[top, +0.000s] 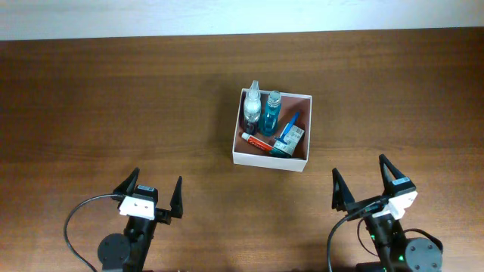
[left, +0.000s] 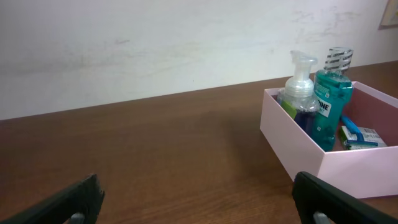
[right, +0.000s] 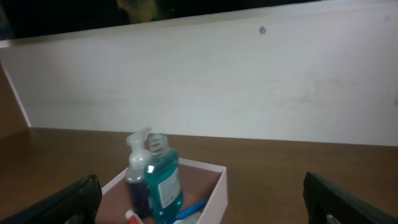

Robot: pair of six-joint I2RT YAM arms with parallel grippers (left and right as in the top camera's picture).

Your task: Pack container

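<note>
Brown wood table (top: 113, 98), white wall (top: 227, 15) along its far edge. Pump bottle (top: 252, 100) with white foamer head and blue mouthwash (top: 272, 113) stand upright, side by side. Red-white tube (top: 257, 140) lies flat just in front of them. Green-white carton (top: 290, 138) sits at the tube's end. Blue toothbrush (top: 292, 119) lies beside the mouthwash.

The overhead camera hung well above the table (top: 113, 98) and looked straight down, taking in most of its top. Each wrist camera sat low, close to the tabletop, and faced almost level toward the wall (left: 155, 43) on the far side. The left one had the container (left: 292, 140) near, at its right edge. The right one had it farther off, at lower left. All three views shared it.
</note>
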